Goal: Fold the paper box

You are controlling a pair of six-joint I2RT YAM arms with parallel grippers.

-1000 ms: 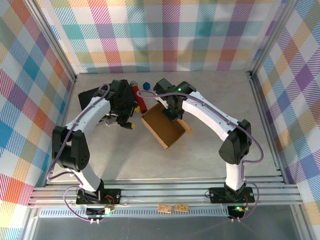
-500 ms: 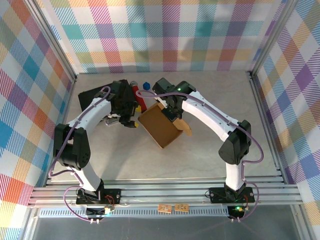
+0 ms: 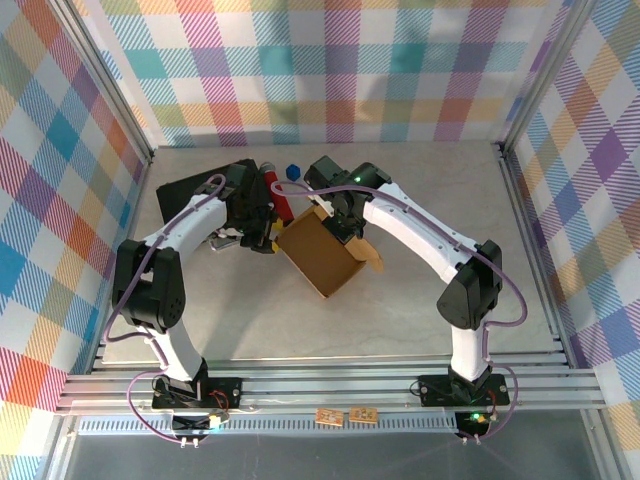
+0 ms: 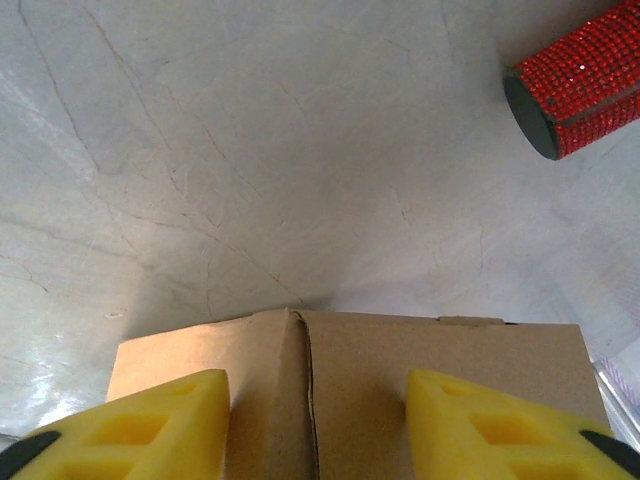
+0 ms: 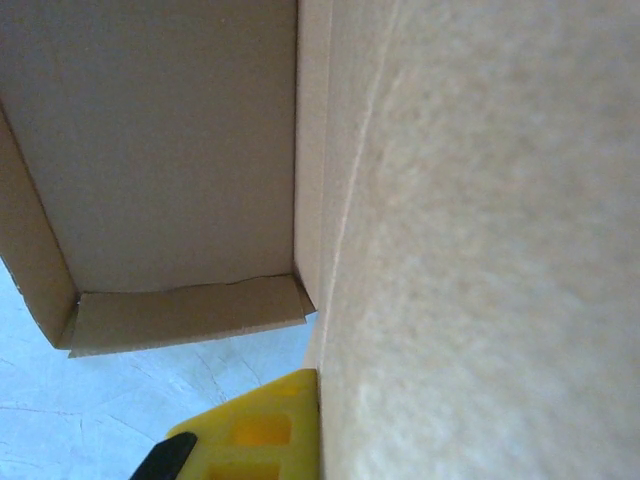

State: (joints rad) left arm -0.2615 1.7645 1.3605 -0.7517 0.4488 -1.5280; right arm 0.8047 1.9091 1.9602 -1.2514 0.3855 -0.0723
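Observation:
The paper box (image 3: 322,252) is a brown cardboard mailer held half-formed above the table, walls raised and tilted. My right gripper (image 3: 341,217) is shut on its far wall. In the right wrist view one yellow finger (image 5: 255,430) presses against that wall (image 5: 480,250), which hides the other finger, and the box's inside (image 5: 160,140) opens to the left. My left gripper (image 3: 268,232) is at the box's left corner. In the left wrist view it (image 4: 318,430) stands open, its yellow fingers (image 4: 150,430) wide apart over the creased cardboard edge (image 4: 350,380).
A red glittery cylinder (image 3: 281,195) (image 4: 575,90) lies just behind the left gripper, with a small blue object (image 3: 292,171) beyond it. A black flat case (image 3: 195,185) sits at the back left. Plaid walls and aluminium rails (image 3: 520,200) enclose the table.
The right gripper has barely moved and still holds the box. The left gripper has moved right, up to the box's left corner.

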